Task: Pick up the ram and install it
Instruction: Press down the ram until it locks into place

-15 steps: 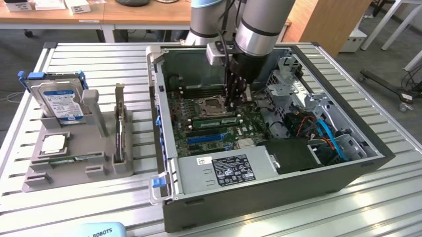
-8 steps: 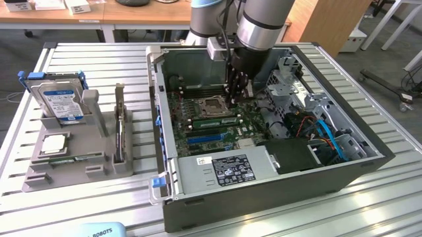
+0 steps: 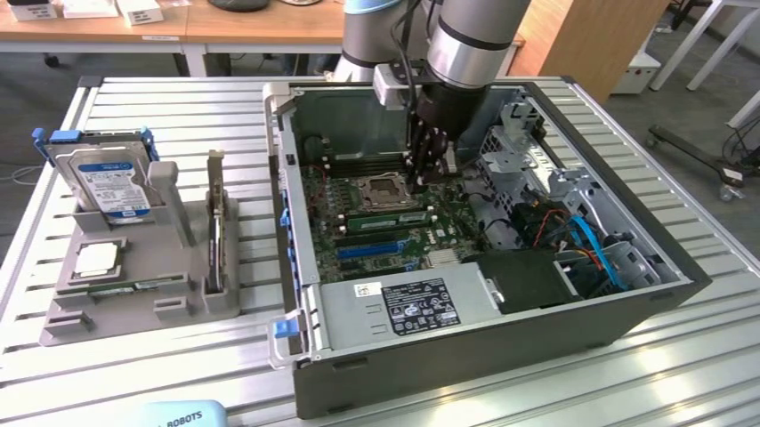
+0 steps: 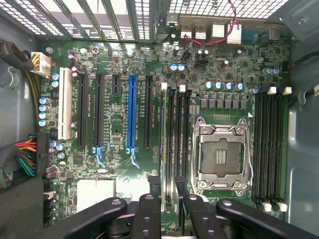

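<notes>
Gripper (image 3: 430,172) hovers over the memory slots (image 4: 174,129), jaws spread and empty; one ram stick already stands in a slot, another lies well apart in the holder (image 3: 71,325).

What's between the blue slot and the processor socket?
Wrist view: one black expansion slot and a bank of black memory slots stand between the blue slot and the processor socket.

Green motherboard (image 4: 229,59), one blue slot (image 4: 132,112), one white slot (image 4: 64,103), silver socket frame (image 4: 220,154), grey case (image 3: 475,347).
</notes>
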Available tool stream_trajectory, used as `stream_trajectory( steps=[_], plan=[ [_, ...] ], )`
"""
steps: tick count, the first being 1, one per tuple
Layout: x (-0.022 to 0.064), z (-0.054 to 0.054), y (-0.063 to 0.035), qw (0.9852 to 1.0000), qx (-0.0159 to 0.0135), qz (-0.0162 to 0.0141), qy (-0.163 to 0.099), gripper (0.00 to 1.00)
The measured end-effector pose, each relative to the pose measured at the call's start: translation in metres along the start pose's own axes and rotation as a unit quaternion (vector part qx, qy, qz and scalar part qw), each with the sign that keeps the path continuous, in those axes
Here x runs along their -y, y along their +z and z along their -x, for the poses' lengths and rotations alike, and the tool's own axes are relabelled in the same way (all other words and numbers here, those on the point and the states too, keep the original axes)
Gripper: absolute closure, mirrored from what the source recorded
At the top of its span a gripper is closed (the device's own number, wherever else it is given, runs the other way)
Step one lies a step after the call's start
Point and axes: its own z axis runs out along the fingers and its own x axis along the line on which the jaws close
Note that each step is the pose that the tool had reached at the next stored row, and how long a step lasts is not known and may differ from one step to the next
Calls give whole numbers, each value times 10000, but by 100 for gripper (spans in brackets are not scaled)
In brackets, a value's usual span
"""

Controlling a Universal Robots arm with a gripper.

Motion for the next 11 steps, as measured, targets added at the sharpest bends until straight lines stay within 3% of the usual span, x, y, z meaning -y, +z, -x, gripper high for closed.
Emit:
stream_trajectory(
  steps=[7,11],
  plan=[
    [0,0,0,10000,0,0,0,75],
    [0,0,0,10000,0,0,0,89]
  ],
)
